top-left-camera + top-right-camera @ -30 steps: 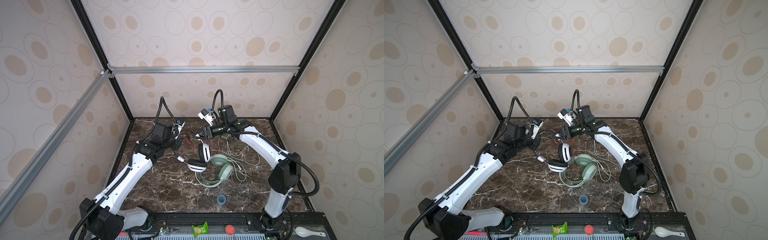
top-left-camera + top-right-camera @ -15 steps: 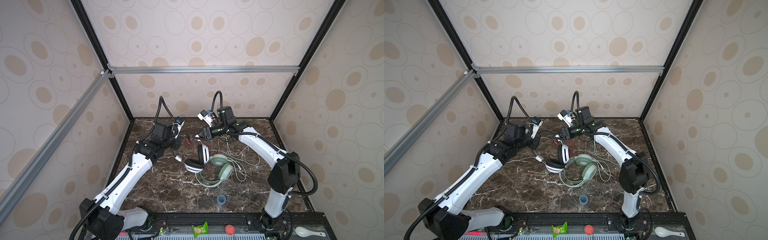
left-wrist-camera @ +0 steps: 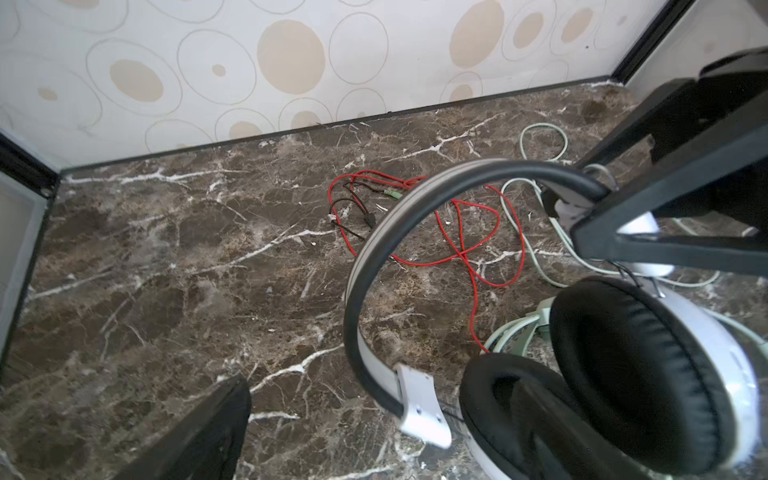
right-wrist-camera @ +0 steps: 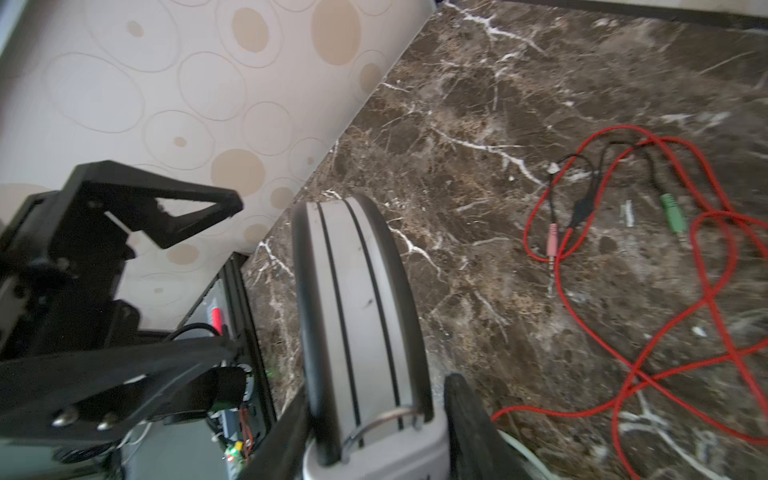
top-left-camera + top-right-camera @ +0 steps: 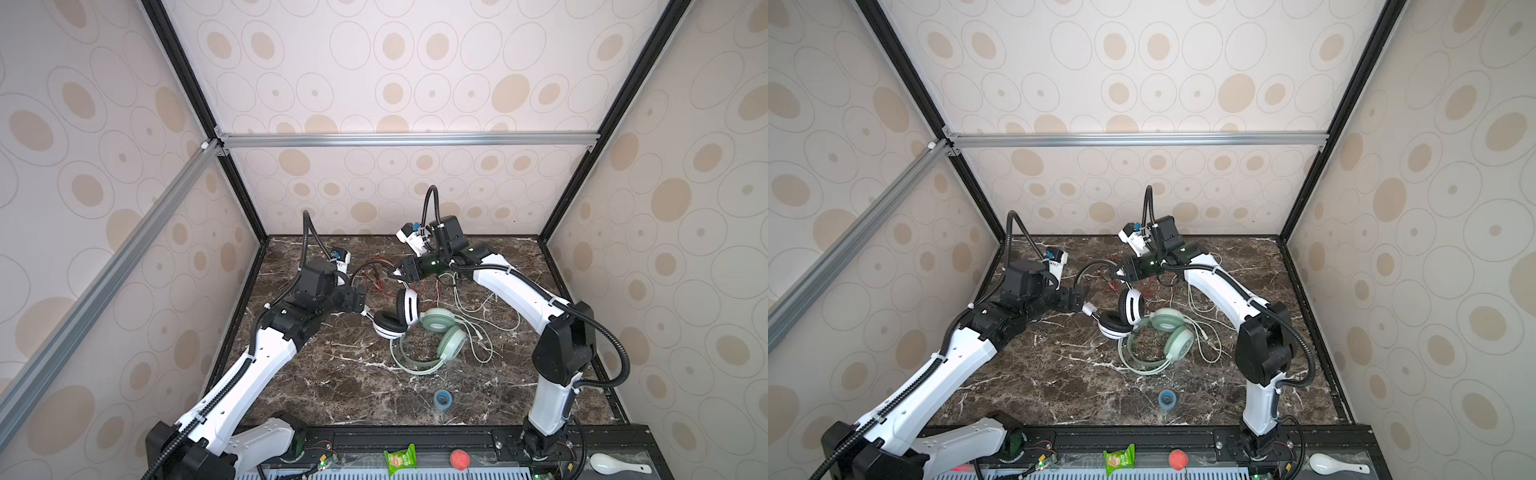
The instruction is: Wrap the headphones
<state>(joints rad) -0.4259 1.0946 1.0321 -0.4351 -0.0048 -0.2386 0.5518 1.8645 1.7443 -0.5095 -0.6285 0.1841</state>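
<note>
1. Where the marble tabletop (image 5: 332,374) has its middle, we see the white-and-black headphones (image 5: 409,307) held up; one black-padded cup sits low, the other stands upright, and the headband arches toward the back wall.
2. We find the right gripper (image 5: 397,274) pinching that headband just above the upright cup.
3. We see the left gripper (image 5: 362,300) spread wide, just beside the headband's other end by the low cup.
4. The mint green headphones (image 5: 436,322) lie flat, below the white pair's front-right side; the thin red cable (image 4: 636,372) loops loose behind; the pale cable (image 3: 523,245) sprawls rightward.
5. A blue tape roll (image 5: 441,399) sits well apart, near the front edge.
</note>
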